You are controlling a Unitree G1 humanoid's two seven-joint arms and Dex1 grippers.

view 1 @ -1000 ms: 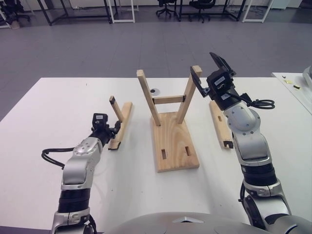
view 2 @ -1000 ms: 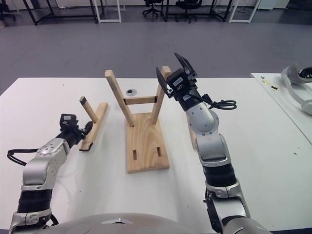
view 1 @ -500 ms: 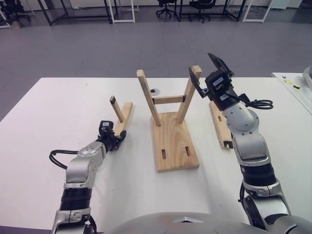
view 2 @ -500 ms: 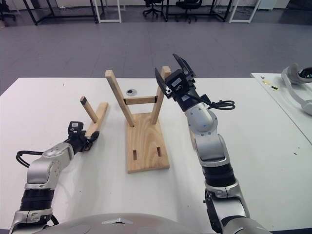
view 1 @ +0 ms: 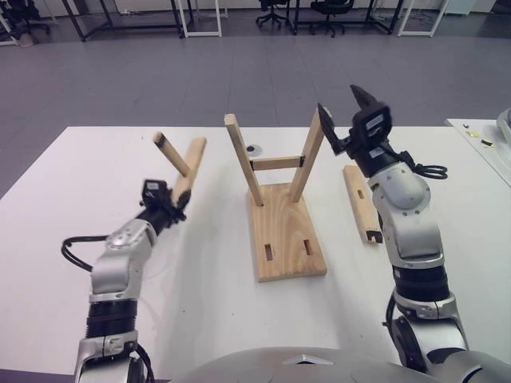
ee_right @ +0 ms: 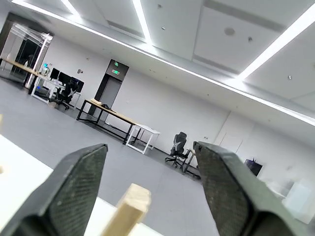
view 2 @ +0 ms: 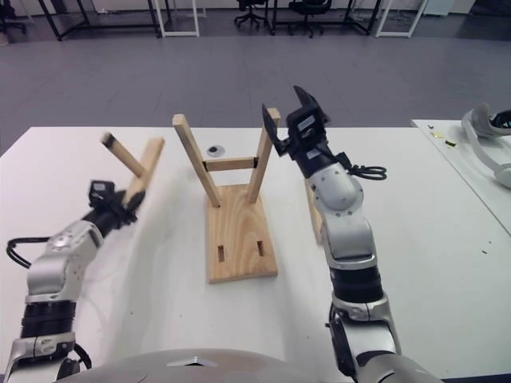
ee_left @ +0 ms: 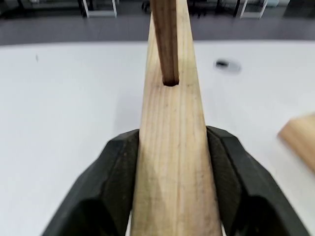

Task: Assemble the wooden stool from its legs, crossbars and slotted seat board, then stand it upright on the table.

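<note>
The slotted seat board [view 1: 291,239] lies flat mid-table. Two legs [view 1: 242,163] stand slanted in it, joined by a crossbar [view 1: 277,163]. My right gripper [view 1: 342,112] is open at the top of the right-hand standing leg [view 1: 306,171]; in the right wrist view that leg's tip [ee_right: 127,209] shows low between the fingers [ee_right: 78,191]. My left gripper [view 1: 172,203] is shut on a third leg [view 1: 188,166], held tilted above the table. A crossbar [view 1: 169,152] sticks out of that leg's hole, as the left wrist view shows [ee_left: 165,39]. A fourth leg [view 1: 361,203] lies flat beside my right arm.
A small dark round thing [view 1: 255,148] sits on the white table [view 1: 72,183] behind the stool. A second table [view 2: 471,159] at the right carries a white device [view 2: 491,136]. Bare table surface lies in front of the seat board.
My left gripper has lifted the leg with its crossbar off the table and tilted it upward. My right gripper has shifted slightly at the standing leg's top, still open.
</note>
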